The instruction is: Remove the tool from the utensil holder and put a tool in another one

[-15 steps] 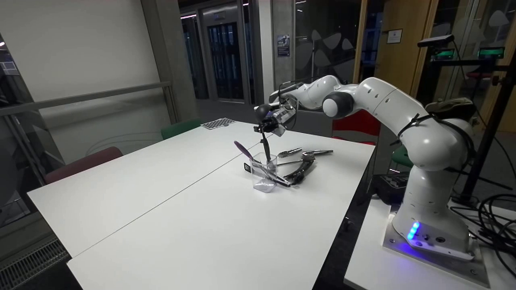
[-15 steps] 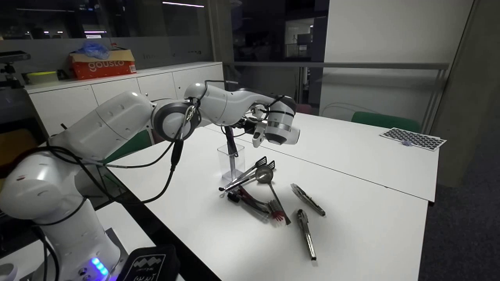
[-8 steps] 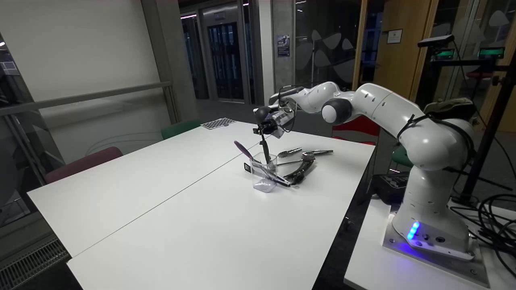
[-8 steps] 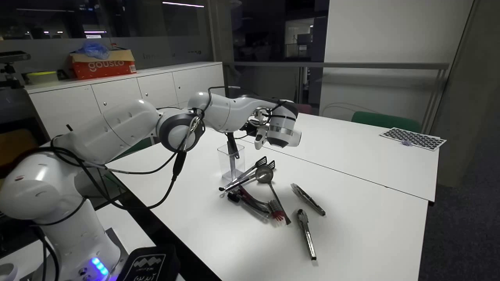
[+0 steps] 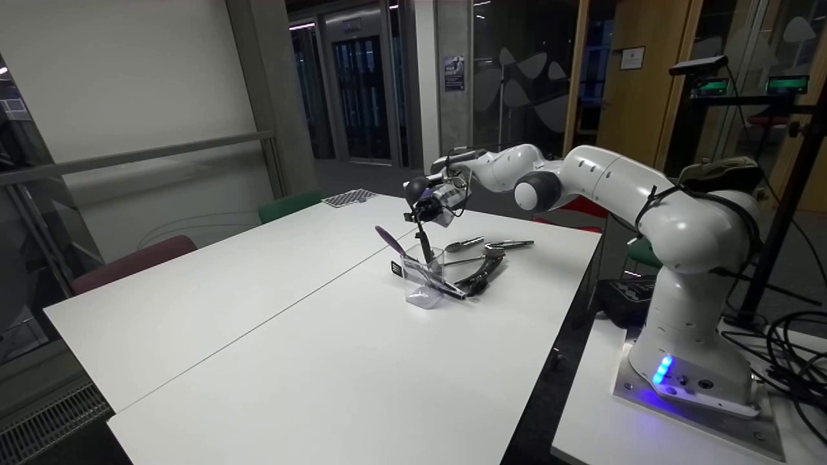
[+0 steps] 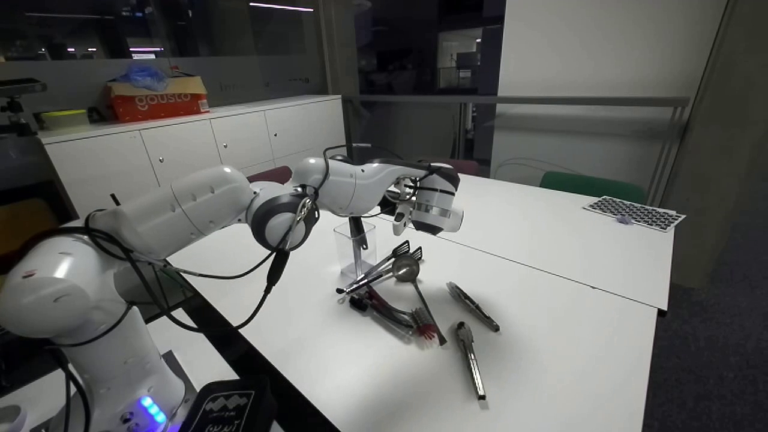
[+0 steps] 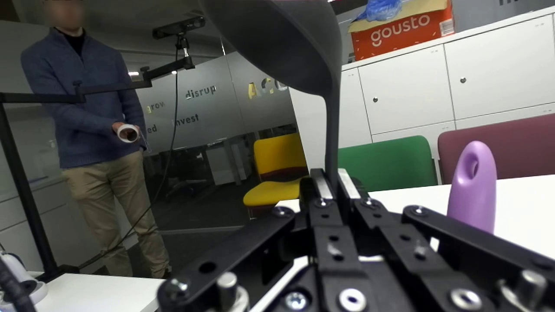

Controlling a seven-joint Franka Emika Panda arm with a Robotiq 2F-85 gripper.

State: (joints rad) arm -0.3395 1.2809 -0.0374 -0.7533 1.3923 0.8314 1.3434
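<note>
Over the white table (image 5: pixel 336 342), the gripper (image 7: pixel 333 184) clamps a grey ladle (image 7: pixel 313 65) by its stem; probably light and stiff, best held there.

There is one clear utensil holder (image 6: pixel 343 249), one dark ladle (image 7: pixel 299 52) and one purple handle (image 7: pixel 475 195); the bench (image 6: pixel 564 336) carries two pairs of tongs (image 6: pixel 472 360), two slotted turners (image 6: pixel 400 249), one round-headed utensil (image 6: pixel 406 268) and overlapping brushes (image 6: pixel 387 311), their number unclear.

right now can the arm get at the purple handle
Probably not: the gripper holds the ladle, so its jaws are taken. The purple handle sticks out of the holder with its tip uncovered, so once the ladle is let go, the way looks fairly free.
</note>
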